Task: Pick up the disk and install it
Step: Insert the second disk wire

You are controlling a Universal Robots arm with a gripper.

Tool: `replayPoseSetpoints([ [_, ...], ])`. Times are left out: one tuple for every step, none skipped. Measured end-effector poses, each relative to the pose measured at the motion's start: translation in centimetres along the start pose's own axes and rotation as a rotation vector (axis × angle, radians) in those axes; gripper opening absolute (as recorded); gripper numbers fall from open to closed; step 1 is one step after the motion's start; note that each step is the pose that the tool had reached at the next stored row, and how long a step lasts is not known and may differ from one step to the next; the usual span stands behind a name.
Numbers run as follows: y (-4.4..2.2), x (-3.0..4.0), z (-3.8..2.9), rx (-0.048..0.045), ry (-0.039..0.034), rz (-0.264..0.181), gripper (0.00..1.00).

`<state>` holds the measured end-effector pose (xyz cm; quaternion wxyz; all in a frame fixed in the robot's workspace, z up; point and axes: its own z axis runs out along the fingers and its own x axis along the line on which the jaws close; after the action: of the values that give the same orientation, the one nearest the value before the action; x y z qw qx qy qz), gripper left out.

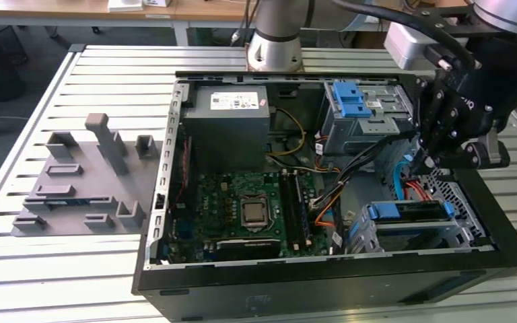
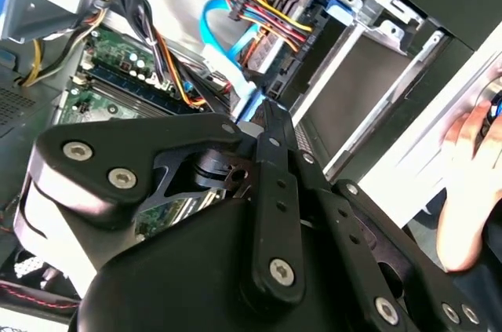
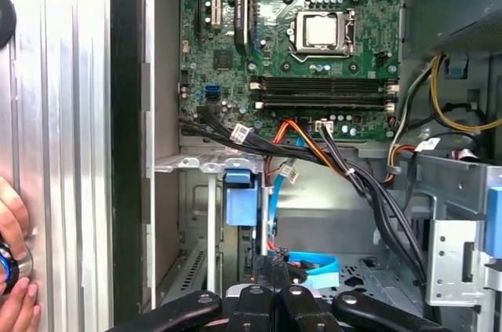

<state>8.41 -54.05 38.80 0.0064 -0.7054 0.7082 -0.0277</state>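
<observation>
The disk point(image 1: 417, 211), a flat grey drive with a blue frame end, lies in the lower drive cage point(image 1: 460, 232) at the exterior view's right of the open computer case. Its blue end tab point(image 3: 239, 200) shows in the first wrist view. My gripper point(image 1: 427, 161) hangs inside the case just above and behind that cage, beside a light blue flat cable point(image 3: 314, 268). Its fingers point(image 3: 274, 269) stand together with nothing between them. The black finger linkage point(image 2: 271, 191) is in the foreground of the second wrist view.
The motherboard point(image 1: 245, 208) covers the case floor, with a grey power-supply box point(image 1: 231, 121) behind it. A blue bracket point(image 1: 353, 101) sits in the upper bay. Cable bundles point(image 3: 337, 163) cross beside the cage. A grey fixture point(image 1: 79, 182) stands on the table. A person's hand point(image 3: 14, 269) rests outside the case wall.
</observation>
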Motion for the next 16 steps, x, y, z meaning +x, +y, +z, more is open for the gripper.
replayPoseSetpoints([
  [0.0,-0.24,-0.02,0.0,-0.0001,0.0,0.11],
  [0.0,-0.54,-0.04,0.0,0.0,0.0,0.11],
  [0.0,-0.85,-0.05,-0.0001,0.0005,0.0,0.11],
  [0.0,-1.17,-0.06,0.0,0.0008,0.0,0.11],
  [0.0,-1.42,-0.06,0.0,0.0009,0.0,0.11],
  [0.0,-1.61,-0.06,0.0,0.0009,0.0,0.11],
  [0.0,-1.74,-0.07,0.0,0.0011,0.0,0.11],
  [0.0,-1.81,-0.08,0.0,0.0014,0.0,0.11],
  [0.0,-1.86,-0.08,0.0,0.002,0.0,0.11],
  [0.0,-1.9,-0.06,0.0,0.0029,0.0,0.11],
  [0.0,-1.92,-0.04,0.0,0.0041,0.0,0.11],
  [0.01,-1.93,0.02,0.0,0.0054,0.0,0.11],
  [0.01,-1.95,0.08,0.0,0.0065,0.0,0.11],
  [0.01,-1.96,0.14,0.0,0.0079,0.0,0.11],
  [0.02,-1.96,0.22,0.0,0.0089,-0.001,0.11],
  [0.02,-1.97,0.31,0.0,0.0094,-0.001,0.11],
])
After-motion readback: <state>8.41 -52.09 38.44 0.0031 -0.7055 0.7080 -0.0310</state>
